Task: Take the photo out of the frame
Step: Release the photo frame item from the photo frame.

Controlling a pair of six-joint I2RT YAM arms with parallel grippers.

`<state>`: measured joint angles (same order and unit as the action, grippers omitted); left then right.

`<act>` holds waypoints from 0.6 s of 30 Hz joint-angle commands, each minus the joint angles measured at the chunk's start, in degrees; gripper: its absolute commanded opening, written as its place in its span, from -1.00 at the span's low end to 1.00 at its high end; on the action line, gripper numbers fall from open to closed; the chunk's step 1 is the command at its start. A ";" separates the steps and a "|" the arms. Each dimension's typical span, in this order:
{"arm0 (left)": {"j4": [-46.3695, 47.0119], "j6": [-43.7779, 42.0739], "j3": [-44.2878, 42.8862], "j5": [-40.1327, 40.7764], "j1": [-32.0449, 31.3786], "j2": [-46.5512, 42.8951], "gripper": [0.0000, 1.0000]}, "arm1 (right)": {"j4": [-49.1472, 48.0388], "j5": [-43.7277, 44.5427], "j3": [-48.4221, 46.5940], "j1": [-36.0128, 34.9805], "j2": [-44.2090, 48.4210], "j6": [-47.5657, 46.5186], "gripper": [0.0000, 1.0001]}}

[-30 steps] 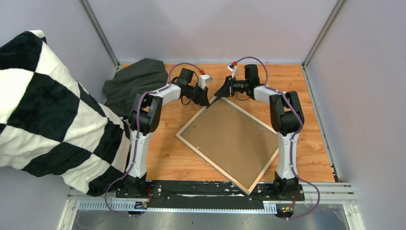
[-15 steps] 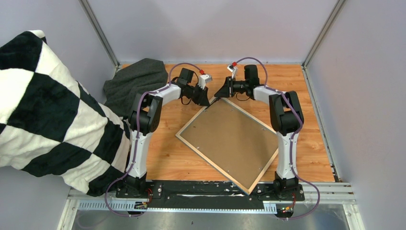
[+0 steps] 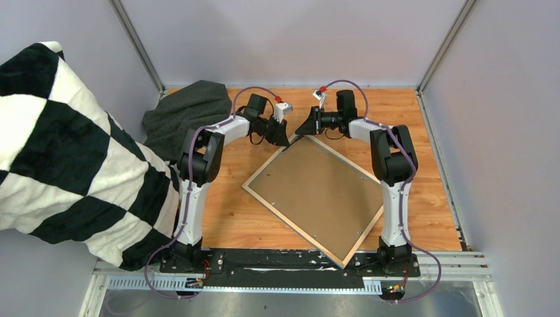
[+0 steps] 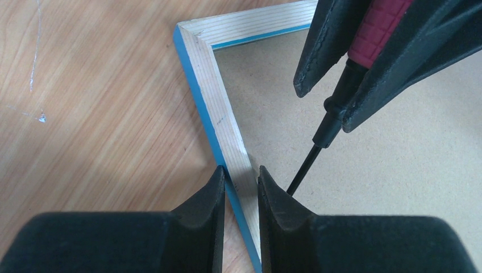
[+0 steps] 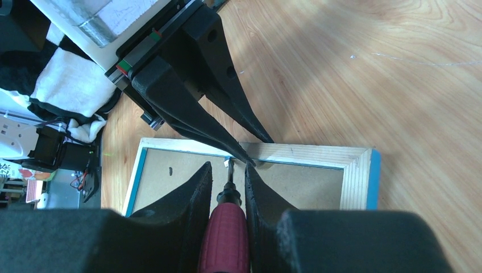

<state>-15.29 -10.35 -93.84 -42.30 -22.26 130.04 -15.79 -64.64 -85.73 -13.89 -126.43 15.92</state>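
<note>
The frame (image 3: 293, 226) lies face down and turned at an angle on the wooden table, its pale wood back edge (image 4: 219, 108) and blue rim showing. A plain brown backing board (image 3: 317, 191) fills it, and the photo is hidden under it. My left gripper (image 4: 241, 170) is shut on the frame's rail near the far corner. My right gripper (image 5: 228, 166) is shut on a screwdriver (image 5: 225, 239) with a dark red handle. The screwdriver's thin black shaft (image 4: 304, 168) touches the board at the rail's inner edge, right beside the left fingers (image 5: 193, 114).
A dark grey cloth (image 3: 188, 112) lies crumpled at the table's far left corner. A black-and-white checked blanket (image 3: 59, 152) bulges in from the left wall. Pale walls and metal posts (image 3: 441, 49) close the table in at the back and sides.
</note>
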 commanded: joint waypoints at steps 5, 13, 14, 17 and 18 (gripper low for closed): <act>-11.20 -1.88 3.26 -3.84 -3.67 5.60 -1.00 | 1.78 -2.02 -1.68 -1.90 -2.33 -0.49 -1.00; -11.19 -1.86 3.31 -3.85 -3.67 5.60 -1.00 | 2.34 -1.95 0.24 -2.54 -2.81 -0.30 -1.00; -11.25 -1.81 3.35 -3.84 -3.67 5.60 -1.00 | 2.34 -2.16 0.37 -2.55 -3.05 0.06 -1.00; -11.25 -1.89 3.32 -3.89 -3.67 5.61 -1.00 | 3.40 -2.00 -0.28 -2.50 -4.13 0.10 -1.00; -11.19 -1.89 3.27 -3.85 -3.67 5.61 -1.00 | 3.75 -1.76 -0.84 -2.47 -4.57 -0.14 -1.00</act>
<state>-15.31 -10.37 -93.84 -42.30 -22.26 130.04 -15.59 -65.23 -86.63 -13.98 -127.39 15.94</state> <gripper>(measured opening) 0.216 0.274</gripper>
